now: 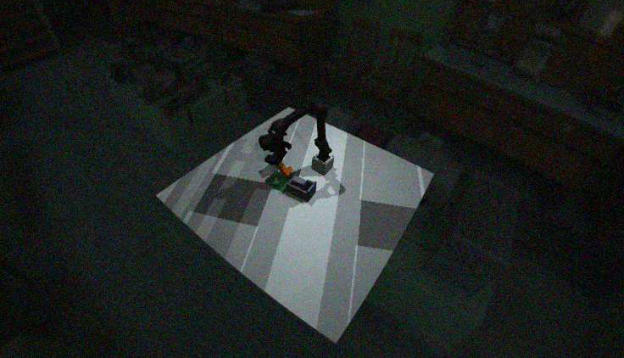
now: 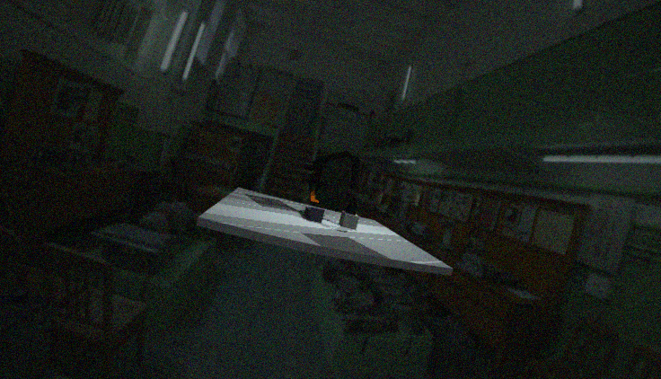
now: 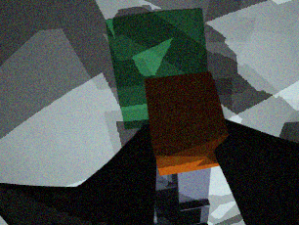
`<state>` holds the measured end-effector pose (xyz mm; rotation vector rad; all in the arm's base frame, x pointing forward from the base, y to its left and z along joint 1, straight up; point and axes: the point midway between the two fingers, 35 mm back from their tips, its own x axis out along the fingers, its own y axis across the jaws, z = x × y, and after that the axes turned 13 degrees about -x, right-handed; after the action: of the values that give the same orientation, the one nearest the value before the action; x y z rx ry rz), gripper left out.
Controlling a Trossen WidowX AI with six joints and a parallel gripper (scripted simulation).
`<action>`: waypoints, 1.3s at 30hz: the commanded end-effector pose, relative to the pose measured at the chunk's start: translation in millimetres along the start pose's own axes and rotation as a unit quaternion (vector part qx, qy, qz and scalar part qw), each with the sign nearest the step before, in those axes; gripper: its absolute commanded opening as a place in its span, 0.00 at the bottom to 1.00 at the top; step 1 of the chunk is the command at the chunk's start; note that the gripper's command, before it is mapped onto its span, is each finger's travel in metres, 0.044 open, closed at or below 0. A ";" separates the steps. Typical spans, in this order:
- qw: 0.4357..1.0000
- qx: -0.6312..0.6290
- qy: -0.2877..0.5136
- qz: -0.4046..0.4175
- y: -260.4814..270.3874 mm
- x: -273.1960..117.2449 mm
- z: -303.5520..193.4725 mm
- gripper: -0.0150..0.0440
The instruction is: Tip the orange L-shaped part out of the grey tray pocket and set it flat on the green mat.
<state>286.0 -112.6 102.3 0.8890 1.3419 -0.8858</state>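
Observation:
The orange L-shaped part [image 1: 285,169] [image 2: 313,198] [image 3: 186,114] is up in the air, tilted, clear of the grey tray. My gripper [image 1: 279,164] [image 3: 180,128] is shut on it, with one dark finger on each side in the wrist view. The green mat [image 1: 275,181] [image 3: 158,44] lies below and partly behind the part in the wrist view. The grey tray [image 1: 298,193] [image 2: 313,215] [image 3: 194,188] stands beside the mat, its pocket empty. The fingertips are too dark to make out in the exterior view.
The arm's pale base block [image 1: 322,165] [image 2: 348,220] stands near the tray, on its far side from the mat. The table [image 1: 305,248] [image 2: 253,228] carries striped light and dark patches. Shadows of the arm fall around the mat and tray.

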 end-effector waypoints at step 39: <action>1.000 -0.002 0.002 -0.001 -7.6 48.7 19.6 0.25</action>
<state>289.7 -135.0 61.6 0.8900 1.3374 -0.8862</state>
